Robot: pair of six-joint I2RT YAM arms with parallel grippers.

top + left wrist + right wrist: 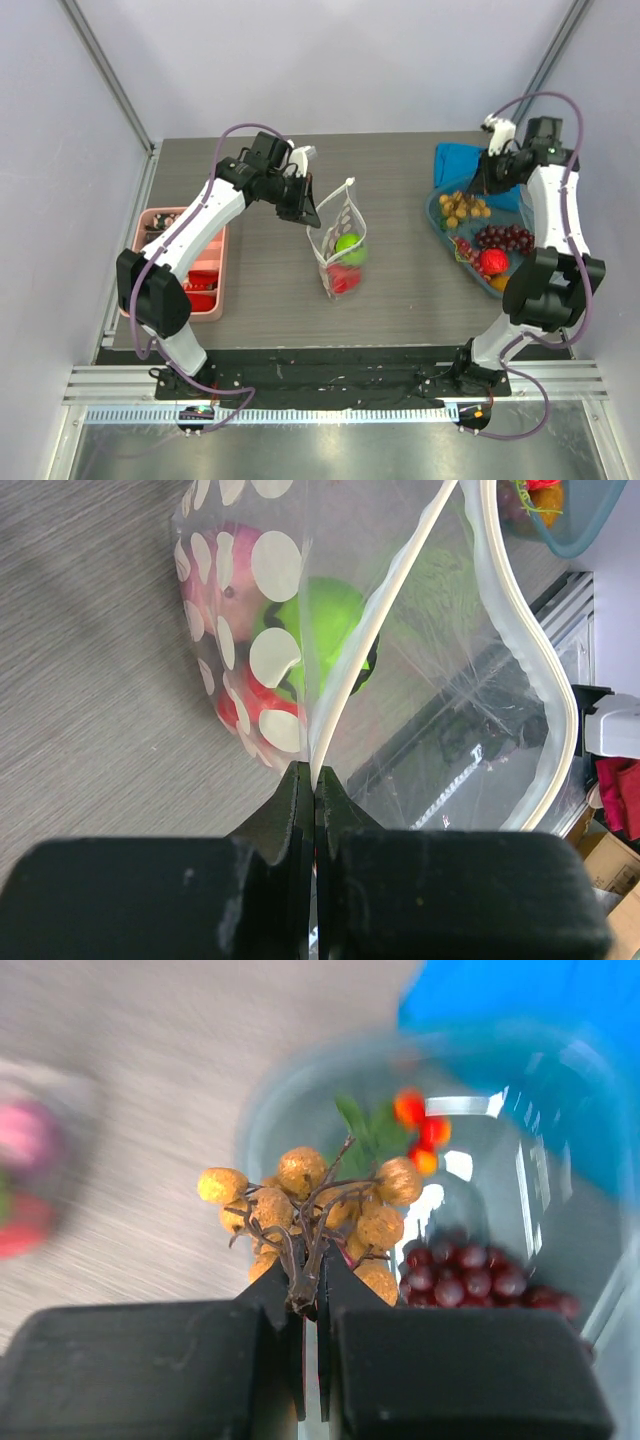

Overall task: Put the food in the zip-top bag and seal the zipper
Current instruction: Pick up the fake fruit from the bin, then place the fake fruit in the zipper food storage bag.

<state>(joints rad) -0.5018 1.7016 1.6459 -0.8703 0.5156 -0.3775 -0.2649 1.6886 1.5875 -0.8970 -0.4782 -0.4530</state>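
Observation:
The dotted clear zip-top bag (340,245) stands mid-table with its mouth open; a green piece (349,243) and a red piece (345,278) lie inside. My left gripper (305,212) is shut on the bag's mouth edge, pinching the whitish zipper strip (345,675). The green piece (325,620) and red piece (250,695) show through the bag in the left wrist view. My right gripper (480,185) is shut on the brown stem of a yellow-orange berry bunch (310,1205), held above the blue-tinted tub (445,225). Dark purple grapes (470,1275) lie in the tub.
The tub also holds a red fruit (492,260) and orange pieces. A blue cloth (465,160) lies behind it. A pink compartment tray (215,290) with red items sits at the left table edge under the left arm.

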